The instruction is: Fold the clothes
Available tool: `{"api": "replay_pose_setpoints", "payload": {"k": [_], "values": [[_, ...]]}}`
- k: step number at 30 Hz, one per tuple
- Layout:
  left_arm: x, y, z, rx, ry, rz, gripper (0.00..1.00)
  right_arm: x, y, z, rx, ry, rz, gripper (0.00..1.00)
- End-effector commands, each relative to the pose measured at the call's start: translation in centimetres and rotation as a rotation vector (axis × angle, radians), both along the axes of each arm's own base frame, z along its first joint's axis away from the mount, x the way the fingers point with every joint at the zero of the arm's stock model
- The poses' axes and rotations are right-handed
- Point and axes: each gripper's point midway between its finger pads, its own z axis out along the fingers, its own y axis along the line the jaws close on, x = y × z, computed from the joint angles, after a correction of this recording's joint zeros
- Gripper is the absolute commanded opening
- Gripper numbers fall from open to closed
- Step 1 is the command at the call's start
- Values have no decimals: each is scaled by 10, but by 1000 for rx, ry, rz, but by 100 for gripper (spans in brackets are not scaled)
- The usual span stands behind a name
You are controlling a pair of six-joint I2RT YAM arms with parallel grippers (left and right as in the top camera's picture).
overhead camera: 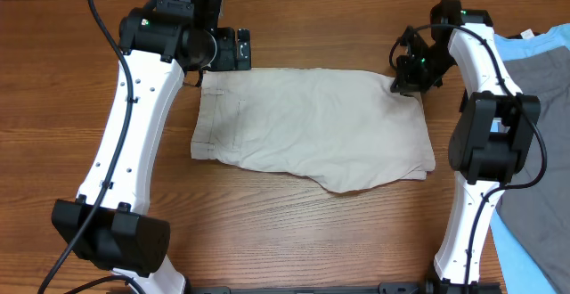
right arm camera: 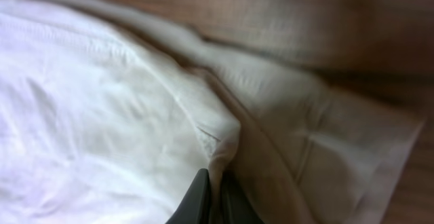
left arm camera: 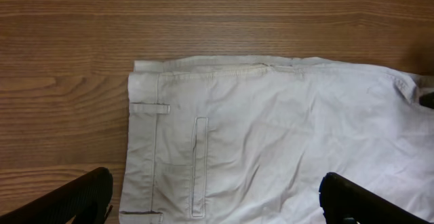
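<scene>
Shorts (overhead camera: 312, 125) of light khaki cotton are laid flat on the wooden table (overhead camera: 294, 232) between the two arms, with the waistband (left arm camera: 142, 149) at the left and the leg hems at the right. A belt loop (left arm camera: 150, 107) and a stitched pocket slit (left arm camera: 200, 166) are seen just beside the waistband, and the cloth is creased throughout.

The right gripper (overhead camera: 411, 82) is set down at the far right corner of the shorts. In the right wrist view its fingers (right arm camera: 203, 200) are pressed together, and a raised fold of the khaki cloth is pinched between them.

The left gripper (left arm camera: 215, 197) is held above the waistband end, at the far left corner, with its jaws spread fully apart; nothing is gripped by it.

A grey garment (overhead camera: 543, 89) is laid over a light blue T-shirt (overhead camera: 521, 258) at the right edge of the table, apart from the shorts.
</scene>
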Motion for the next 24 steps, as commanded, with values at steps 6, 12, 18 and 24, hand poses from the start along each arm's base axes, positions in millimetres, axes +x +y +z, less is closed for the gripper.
{"api": "replay_pose_setpoints", "payload": {"k": [6,12,18,24], "values": [[2,4,-2,16,1,5,100,-27,18,3,24,141,-50,4],[2,4,-2,16,1,4,100,-49,33,8,16,251,-62,4],[2,4,-2,16,1,4,100,-65,40,9,-42,335,-105,4],[2,4,-2,16,1,5,100,-75,31,6,-174,396,-188,4]]}}
